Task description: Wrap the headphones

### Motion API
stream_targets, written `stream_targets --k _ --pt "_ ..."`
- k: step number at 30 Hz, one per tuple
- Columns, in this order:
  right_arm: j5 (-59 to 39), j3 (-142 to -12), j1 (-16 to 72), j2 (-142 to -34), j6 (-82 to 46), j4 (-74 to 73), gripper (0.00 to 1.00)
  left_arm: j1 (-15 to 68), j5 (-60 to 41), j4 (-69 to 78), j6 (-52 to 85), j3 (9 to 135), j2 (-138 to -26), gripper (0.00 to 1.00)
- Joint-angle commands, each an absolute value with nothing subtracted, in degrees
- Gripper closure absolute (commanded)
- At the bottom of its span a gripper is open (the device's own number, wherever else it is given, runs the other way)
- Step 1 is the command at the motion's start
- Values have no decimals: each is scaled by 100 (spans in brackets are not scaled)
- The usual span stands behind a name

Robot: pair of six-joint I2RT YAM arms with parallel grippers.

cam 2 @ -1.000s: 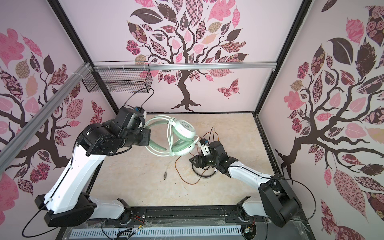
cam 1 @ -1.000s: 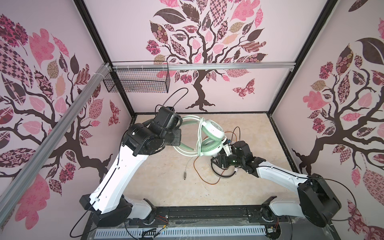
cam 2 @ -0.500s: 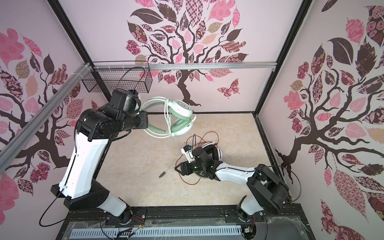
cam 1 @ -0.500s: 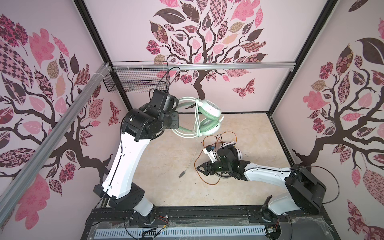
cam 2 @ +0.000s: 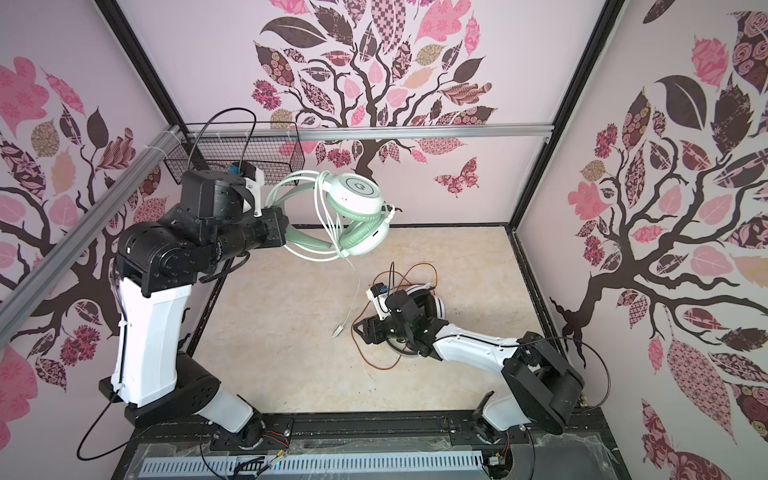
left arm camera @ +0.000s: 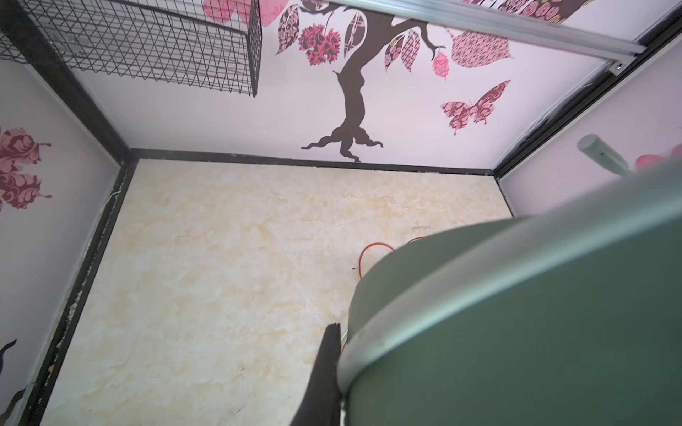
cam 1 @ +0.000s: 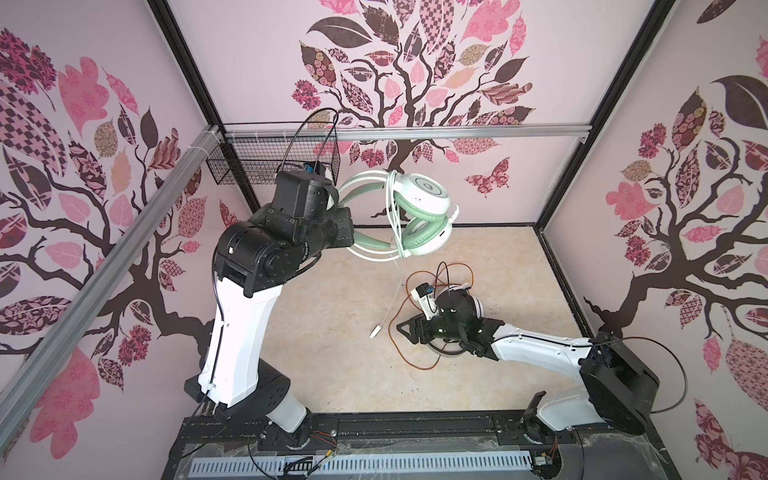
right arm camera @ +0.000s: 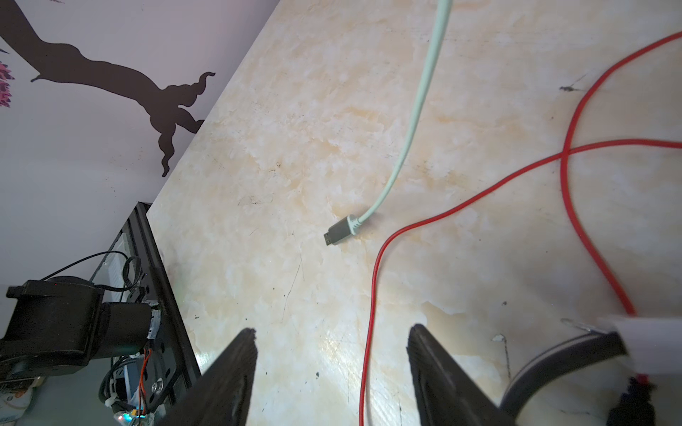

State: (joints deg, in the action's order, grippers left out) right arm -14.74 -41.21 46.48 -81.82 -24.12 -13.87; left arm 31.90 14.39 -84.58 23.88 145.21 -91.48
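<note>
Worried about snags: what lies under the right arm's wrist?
The white and black headset and loops of its orange-red cable. The arm covers most of the headset; any cable wound on it is hidden.

A: Item one, left arm (cam 1: 237,332)?
B: Reared high, forearm rising. Left gripper (cam 2: 286,235) pinched tight on the band of the mint-green headset (cam 2: 357,195).
A: Item two, right arm (cam 1: 540,349)?
B: Stretched low and flat, reaching toward the middle. Right gripper (right arm camera: 332,343) has its jaws apart and holds nothing, tips pointing leftward in both top views.
</note>
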Motion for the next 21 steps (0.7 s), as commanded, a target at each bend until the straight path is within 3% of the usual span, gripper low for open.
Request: stream_targets --k 1,12,21 --pt "-1441 -4493 4632 -8459 -2234 -1730 32 3196 1102 -7811 2632 14924 -9062 100" --pt "-1210 -4468 4100 -9214 -2684 -2248 25 3191 1004 -7634 2685 15064 -8834 100" --pt "-2519 -4572 4066 -10145 -2789 -3378 27 3195 923 -7617 2683 15056 -8794 100"
